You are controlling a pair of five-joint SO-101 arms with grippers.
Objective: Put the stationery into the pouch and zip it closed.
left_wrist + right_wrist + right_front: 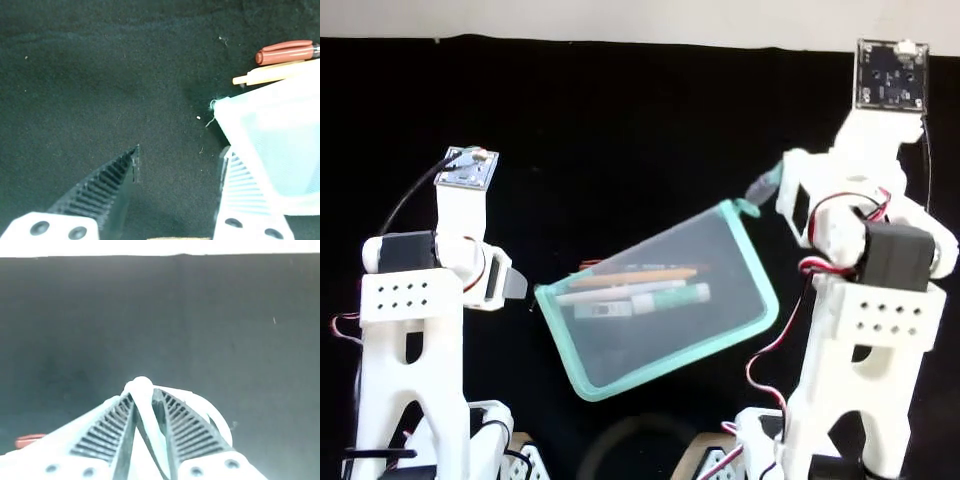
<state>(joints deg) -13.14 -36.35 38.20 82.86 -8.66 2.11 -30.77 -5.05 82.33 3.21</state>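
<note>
A translucent pouch (pixel 660 330) with teal edging lies tilted on the black table. Through it I see an orange pencil (pixel 650 274), a white pen (pixel 616 293) and a green-tipped stick (pixel 672 297). My right gripper (pixel 766 186) is shut on the pouch's upper right corner tab (pixel 142 388), which it holds between its fingers (pixel 115 426). My left gripper (pixel 512 284) stands open just beside the pouch's left corner (pixel 225 106), with one finger (pixel 235 182) against the pouch edge. A red pen cap (pixel 285 51) and a beige pen end (pixel 265 75) poke out past that corner.
Black cloth covers the table (pixel 620 140), with free room behind and to the left of the pouch. Both arms' white bases (pixel 410 380) stand at the near edge, one on each side.
</note>
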